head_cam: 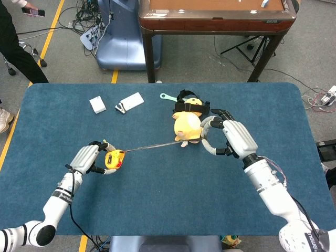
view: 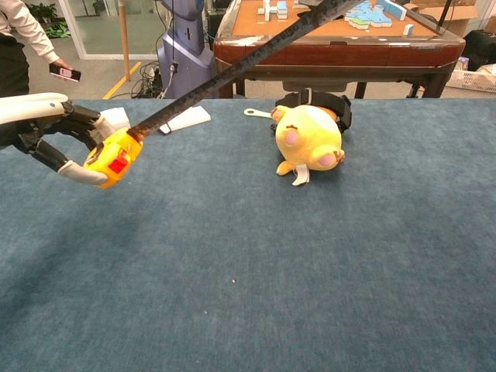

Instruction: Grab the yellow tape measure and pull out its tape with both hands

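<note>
- The yellow tape measure [head_cam: 115, 159] hangs above the tabletop [head_cam: 157, 210] at eight o'clock, its case gripped in the left hand [head_cam: 88, 159] as an anchor.
- Its tape [head_cam: 152, 146] runs out toward two o'clock, ending near the right hand [head_cam: 231, 137].
- Whether those curled fingers pinch the tip cannot be told.
- A yellow plush toy [head_cam: 187, 124] lies just behind.

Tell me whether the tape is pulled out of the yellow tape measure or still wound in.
Pulled out. From the yellow tape measure, held in the left hand, the tape stretches toward the right hand.
</note>
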